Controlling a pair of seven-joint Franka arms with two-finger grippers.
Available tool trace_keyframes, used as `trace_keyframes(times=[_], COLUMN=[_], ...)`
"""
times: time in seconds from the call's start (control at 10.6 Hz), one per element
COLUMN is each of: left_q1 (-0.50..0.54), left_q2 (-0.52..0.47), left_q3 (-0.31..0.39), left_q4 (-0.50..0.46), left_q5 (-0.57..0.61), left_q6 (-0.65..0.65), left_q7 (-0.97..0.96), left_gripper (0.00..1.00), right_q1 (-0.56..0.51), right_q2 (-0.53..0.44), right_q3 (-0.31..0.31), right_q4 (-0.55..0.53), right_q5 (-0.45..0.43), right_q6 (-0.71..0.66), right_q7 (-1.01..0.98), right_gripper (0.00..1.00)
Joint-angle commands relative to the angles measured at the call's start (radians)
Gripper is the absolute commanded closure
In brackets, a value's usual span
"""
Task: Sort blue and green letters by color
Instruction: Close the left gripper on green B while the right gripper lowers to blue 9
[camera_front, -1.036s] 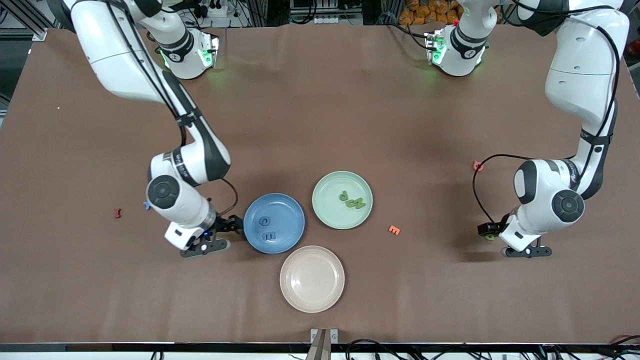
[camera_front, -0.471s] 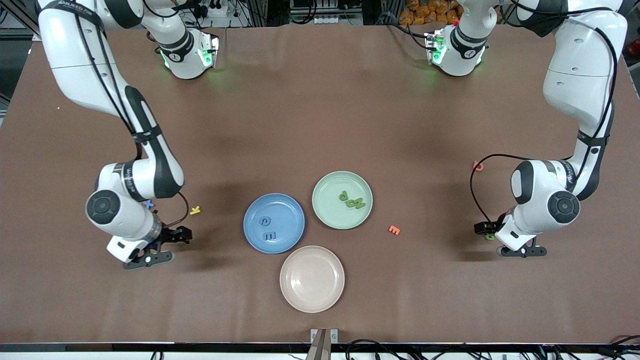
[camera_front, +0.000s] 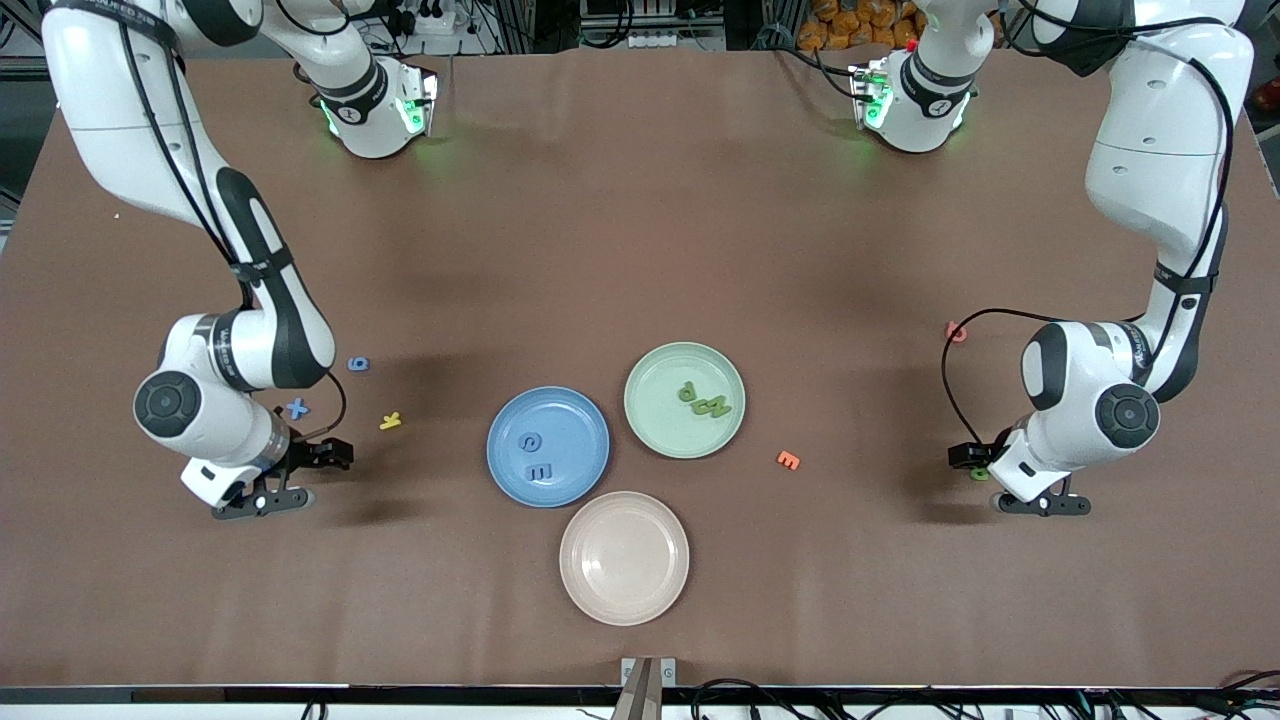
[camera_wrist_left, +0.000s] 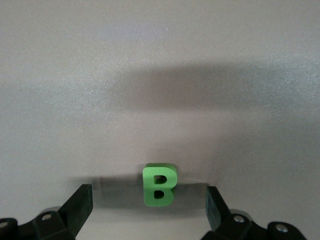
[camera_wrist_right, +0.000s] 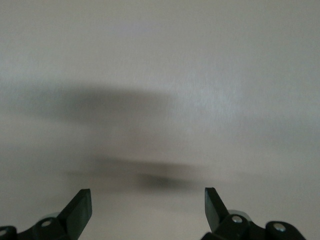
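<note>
Two blue letters, C (camera_front: 530, 441) and E (camera_front: 540, 471), lie in the blue plate (camera_front: 578, 422). Green letters P (camera_front: 687, 392) and N (camera_front: 715, 407) lie in the green plate (camera_front: 658, 384). A blue X (camera_front: 297, 408) and a blue 6 (camera_front: 358, 364) rest on the table beside my right arm. My right gripper (camera_front: 262, 498) (camera_wrist_right: 147, 197) hangs open over bare table, holding nothing. A green B (camera_front: 980, 474) (camera_wrist_left: 160, 185) lies on the table at the left arm's end. My left gripper (camera_front: 1045, 503) (camera_wrist_left: 148, 197) is open, low over it, its fingertips (camera_wrist_left: 82, 196) either side and apart from it.
A pale pink plate (camera_front: 624, 557) sits nearer the front camera than the other two plates. A yellow K (camera_front: 390, 421) lies near the blue X. An orange E (camera_front: 788, 460) is beside the green plate, and a pink letter (camera_front: 956, 331) lies near the left arm.
My right arm swung away from the blue plate toward its own end of the table, uncovering the blue X, the 6 and the yellow K. The left gripper barely shifted.
</note>
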Motion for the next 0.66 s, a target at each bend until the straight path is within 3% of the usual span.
trace_keyframes(times=[0.0, 0.28, 0.57], left_q1=[0.005, 0.0, 0.0], left_q2=[0.015, 0.015, 0.015], left_q3=[-0.003, -0.001, -0.001], left_q4=[0.028, 0.029, 0.031], left_q5=[-0.002, 0.006, 0.006], left_q6=[-0.013, -0.013, -0.013], left_q7=[0.029, 0.048, 0.066], left_gripper=[0.0, 0.0, 0.0], right_q1=[-0.015, -0.01, -0.007], right_q2=[-0.178, -0.233, -0.267], right_q3=[0.022, 0.025, 0.027], right_q4=[-0.282, -0.472, -0.555], right_q5=[-0.019, -0.019, -0.017], right_q6=[0.117, 0.287, 0.32], right_q7=[0.001, 0.001, 0.004], right_gripper=[0.0, 0.0, 0.0])
